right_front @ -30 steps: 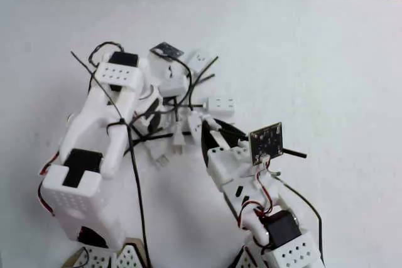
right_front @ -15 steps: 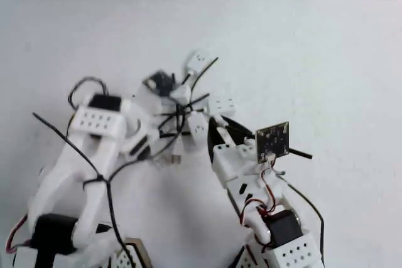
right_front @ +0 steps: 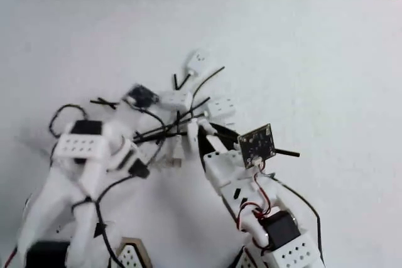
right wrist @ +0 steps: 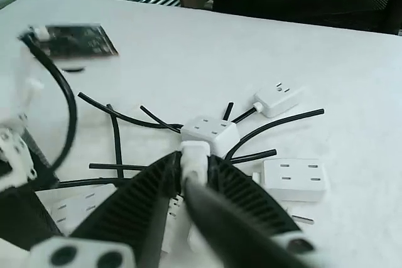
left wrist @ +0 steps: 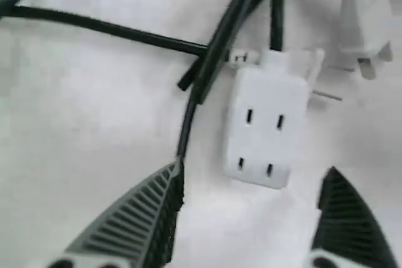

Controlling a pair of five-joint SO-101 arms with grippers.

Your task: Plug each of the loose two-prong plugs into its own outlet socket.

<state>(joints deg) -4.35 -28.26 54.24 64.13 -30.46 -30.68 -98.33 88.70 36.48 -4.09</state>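
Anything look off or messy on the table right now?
I see no damage, but the black cords lie tangled in one heap, crossing each other. One cord runs close beside the outlet socket under the open left gripper. The right gripper is shut on a white plug.

The counter (right_front: 339, 54) is plain white. The outlet block (left wrist: 264, 149) is white with paired dark slots, and the cords (left wrist: 100, 26) are black. The left claw (left wrist: 251, 174) has ribbed fingers (left wrist: 147, 218), one grey and the other near-black. The right claw (right wrist: 193, 166) is black and ribbed, around a white plug (right wrist: 195, 153). The arms (right_front: 229, 174) are white, with red and black wiring (right_front: 251, 208) at lower right of the high view.
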